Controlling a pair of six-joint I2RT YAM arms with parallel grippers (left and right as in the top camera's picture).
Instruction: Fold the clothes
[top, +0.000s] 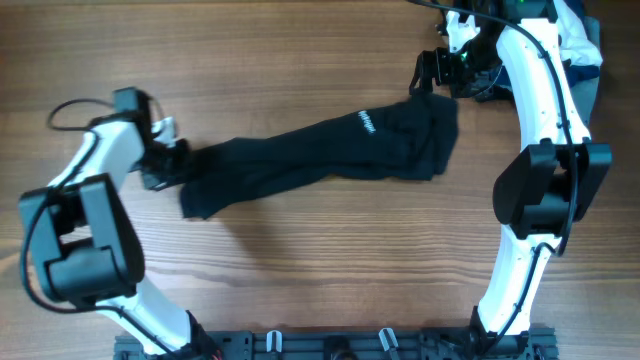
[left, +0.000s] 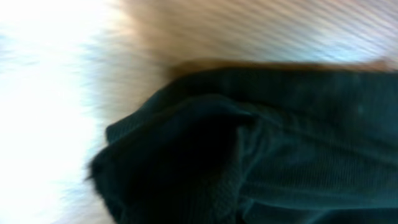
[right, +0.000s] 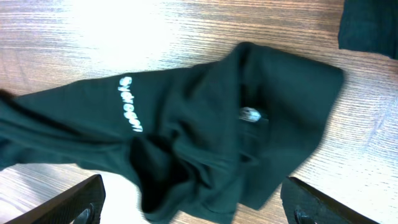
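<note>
The clothes (top: 330, 150) are one long black garment stretched across the wooden table, with a small white logo (top: 366, 122) near the middle. My left gripper (top: 172, 160) sits at the garment's left end and is shut on a bunch of the fabric. In the left wrist view the black cloth (left: 280, 143) covers the lower right of the frame and hides the fingers. My right gripper (top: 432, 75) hovers over the folded right end of the clothes (right: 205, 124). Its fingers (right: 81, 202) stand wide apart on either side of the cloth, open.
A pile of other garments, white and blue-grey, lies at the table's far right corner (top: 582, 50) behind the right arm. A dark piece of fabric (right: 370, 25) shows at the top right of the right wrist view. The arms' base rail (top: 330, 345) runs along the front edge.
</note>
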